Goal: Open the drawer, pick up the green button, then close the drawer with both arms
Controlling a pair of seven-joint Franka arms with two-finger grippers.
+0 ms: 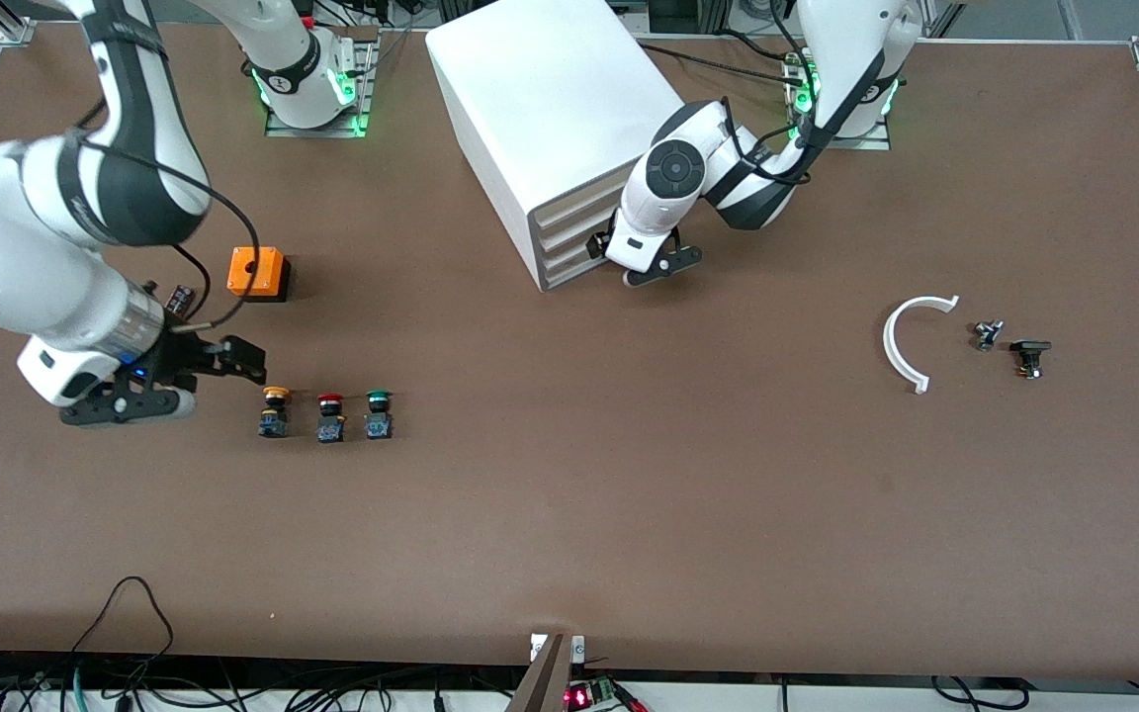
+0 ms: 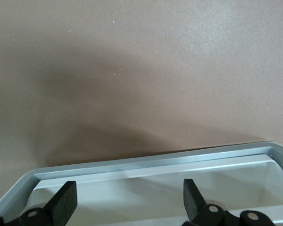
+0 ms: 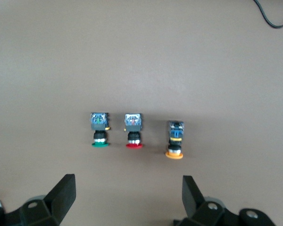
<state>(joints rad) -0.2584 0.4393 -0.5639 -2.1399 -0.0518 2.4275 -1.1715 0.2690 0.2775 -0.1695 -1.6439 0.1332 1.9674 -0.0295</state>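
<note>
From my station I see the right tool (image 1: 196,381) high over the table (image 1: 569,554) at the right arm's end, its fingers (image 3: 61,195) spread wide with nothing between them. Just beside it, toward the left arm's end, three push buttons lie in a row: the yellow one (image 1: 275,410) closest to the tool, the red one (image 1: 330,416) next, and the button (image 1: 378,413) with the green cap last. In the right wrist view all three lie apart from one another ahead of the open fingers, none touched: the green button (image 3: 99,129), the red (image 3: 133,129), the yellow (image 3: 175,139). Farther from the front camera than the row sits an orange box (image 1: 258,273), also near this tool. The left tool (image 1: 641,265) is down at the front of the cabinet (image 1: 550,119), by the lowest drawer (image 1: 574,269). Its wrist view shows the fingers (image 2: 65,203) parted over the drawer's grey rim (image 2: 151,162) and pale front, gripping nothing; the drawer (image 2: 226,181) is shut, flush with the cabinet's front. Well apart from that tool, toward the left arm's end, lie a white curved strip (image 1: 901,341) and two small dark parts (image 1: 987,334), (image 1: 1029,357).
</note>
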